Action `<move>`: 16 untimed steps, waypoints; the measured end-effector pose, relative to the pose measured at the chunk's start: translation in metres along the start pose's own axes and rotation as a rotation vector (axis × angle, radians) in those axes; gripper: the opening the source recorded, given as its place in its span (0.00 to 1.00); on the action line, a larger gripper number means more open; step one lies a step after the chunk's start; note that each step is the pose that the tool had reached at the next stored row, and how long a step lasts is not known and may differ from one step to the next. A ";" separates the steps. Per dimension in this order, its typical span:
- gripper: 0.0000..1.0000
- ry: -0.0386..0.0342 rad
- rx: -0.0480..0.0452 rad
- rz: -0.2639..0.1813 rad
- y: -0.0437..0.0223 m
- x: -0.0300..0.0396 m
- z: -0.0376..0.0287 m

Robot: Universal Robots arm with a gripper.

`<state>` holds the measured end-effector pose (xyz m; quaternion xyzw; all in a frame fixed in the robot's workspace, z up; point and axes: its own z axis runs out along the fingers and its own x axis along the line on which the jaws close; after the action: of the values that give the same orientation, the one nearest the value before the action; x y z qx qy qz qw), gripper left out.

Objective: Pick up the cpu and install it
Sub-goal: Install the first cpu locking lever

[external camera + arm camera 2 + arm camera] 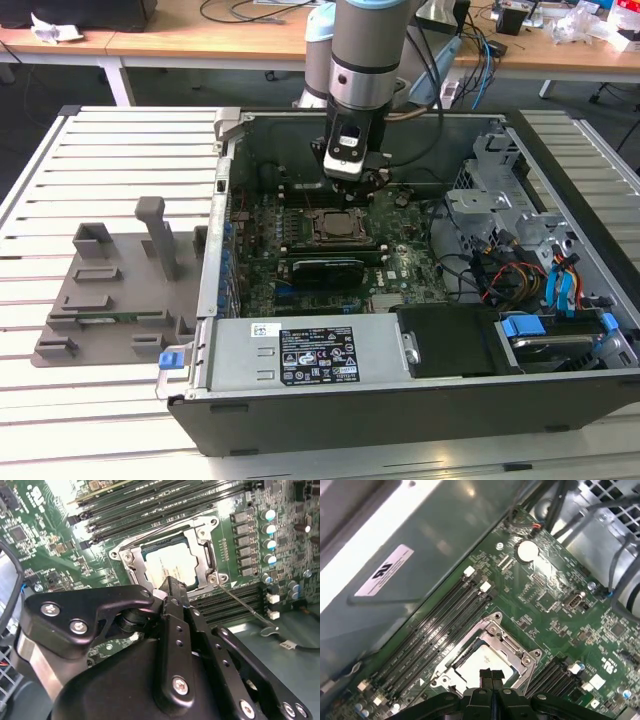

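Observation:
The cpu (169,564) lies flat inside the metal-rimmed socket frame (206,560) on the green motherboard, silver top up. In the first wrist view the cpu (479,663) sits in the same frame just beyond my fingertips. In the exterior view the cpu (335,226) is in the middle of the open computer case. My gripper (362,183) hangs just above the socket's far edge. Its two black fingers (485,676) are pressed together with nothing between them, and my gripper (170,586) hovers close over the chip.
Memory slots (440,625) flank the socket on both sides. A long black graphics card (320,268) lies in front of the socket. Cables and drive cages (520,230) fill the case at the exterior view's right. A grey fixture (120,280) stands outside on the slatted table.

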<state>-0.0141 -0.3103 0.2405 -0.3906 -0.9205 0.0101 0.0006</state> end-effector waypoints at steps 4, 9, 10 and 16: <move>0.11 -0.0011 -0.0004 -0.055 0.0001 -0.0001 0.0000; 0.11 -0.0029 -0.0010 -0.152 0.0003 -0.0003 0.0000; 0.11 -0.0033 -0.0011 -0.169 0.0004 -0.0004 0.0000; 0.11 -0.0052 -0.0017 -0.268 0.0006 -0.0006 0.0000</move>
<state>-0.0132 -0.3103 0.2405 -0.2643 -0.9644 0.0102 -0.0007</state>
